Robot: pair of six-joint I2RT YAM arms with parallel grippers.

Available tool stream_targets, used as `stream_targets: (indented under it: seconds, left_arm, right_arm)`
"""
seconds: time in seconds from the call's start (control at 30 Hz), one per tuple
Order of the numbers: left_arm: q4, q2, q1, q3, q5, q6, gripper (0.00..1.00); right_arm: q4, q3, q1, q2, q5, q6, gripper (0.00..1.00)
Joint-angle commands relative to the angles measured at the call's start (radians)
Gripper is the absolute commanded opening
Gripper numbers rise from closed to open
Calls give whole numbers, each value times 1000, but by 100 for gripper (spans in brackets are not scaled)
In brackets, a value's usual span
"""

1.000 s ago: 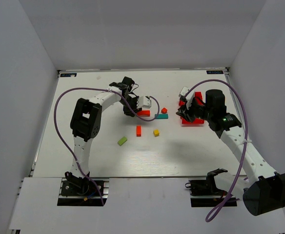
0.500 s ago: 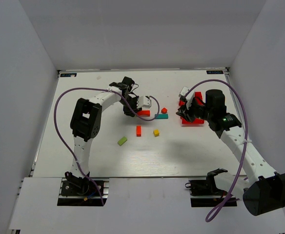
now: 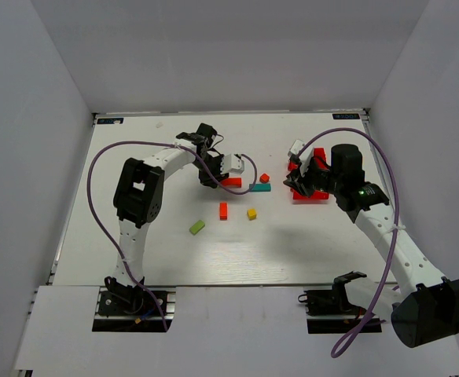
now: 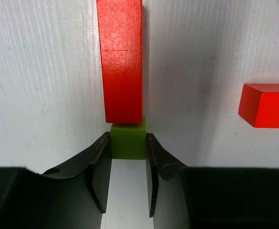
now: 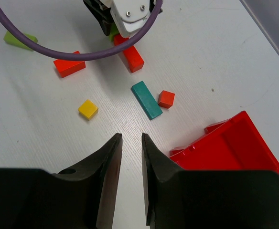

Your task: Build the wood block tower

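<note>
The wood blocks lie loose and flat on the white table; I see no stack. My left gripper (image 4: 128,139) is shut on a lime green cube (image 4: 128,143) that touches the end of a red bar (image 4: 120,57). In the top view the left gripper (image 3: 218,177) sits by that red bar (image 3: 232,182). A teal bar (image 3: 260,188), a small orange-red cube (image 3: 265,178), an orange bar (image 3: 223,210), a yellow cube (image 3: 251,213) and a lime green bar (image 3: 196,227) lie nearby. My right gripper (image 5: 131,138) hovers empty, its jaws narrowly apart.
A red plastic bin (image 3: 316,188) sits under my right gripper (image 3: 300,182) at the right, also in the right wrist view (image 5: 230,148). White walls enclose the table on three sides. The left arm's purple cable loops over the blocks.
</note>
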Motion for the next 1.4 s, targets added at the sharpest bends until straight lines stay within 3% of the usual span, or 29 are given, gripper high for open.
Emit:
stream_targets:
  seconds: [0.0, 1.37]
  left_arm:
    - [-2, 9, -4, 26, 5, -3, 21]
    - [-20, 27, -4, 36, 5, -3, 23]
  right_arm:
    - [4, -6, 2, -7, -12, -5, 29]
    - [0, -6, 2, -7, -12, -5, 29]
